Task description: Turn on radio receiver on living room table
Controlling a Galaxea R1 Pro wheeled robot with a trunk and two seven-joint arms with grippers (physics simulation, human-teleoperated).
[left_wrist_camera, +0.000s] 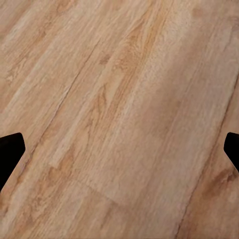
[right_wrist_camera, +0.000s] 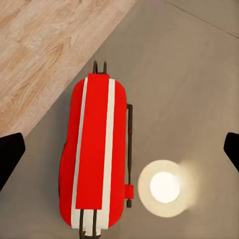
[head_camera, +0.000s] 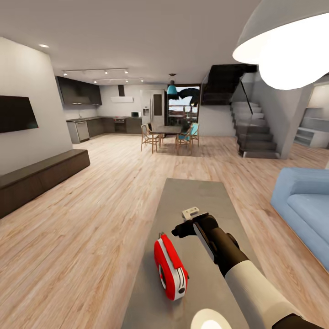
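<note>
The red radio receiver (head_camera: 170, 267) with white trim stands on the glossy grey table (head_camera: 196, 196), near its left edge and close to me. My right gripper (head_camera: 183, 228) hovers just above and beyond the radio, apart from it. In the right wrist view the radio (right_wrist_camera: 94, 154) lies straight below, its thin handle running along one side. There the right gripper (right_wrist_camera: 120, 152) is open, its fingertips (right_wrist_camera: 10, 157) far apart at the frame's edges. My left gripper (left_wrist_camera: 121, 149) is open over bare wood floor (left_wrist_camera: 119, 89).
A blue sofa (head_camera: 304, 205) flanks the table on the right. A long dark low cabinet (head_camera: 41, 173) and a wall TV (head_camera: 16, 113) line the left wall. The white pendant lamp (head_camera: 288, 41) hangs overhead, mirrored on the tabletop (right_wrist_camera: 164, 186). Dining table with chairs (head_camera: 169, 132) and stairs (head_camera: 253, 132) stand far back.
</note>
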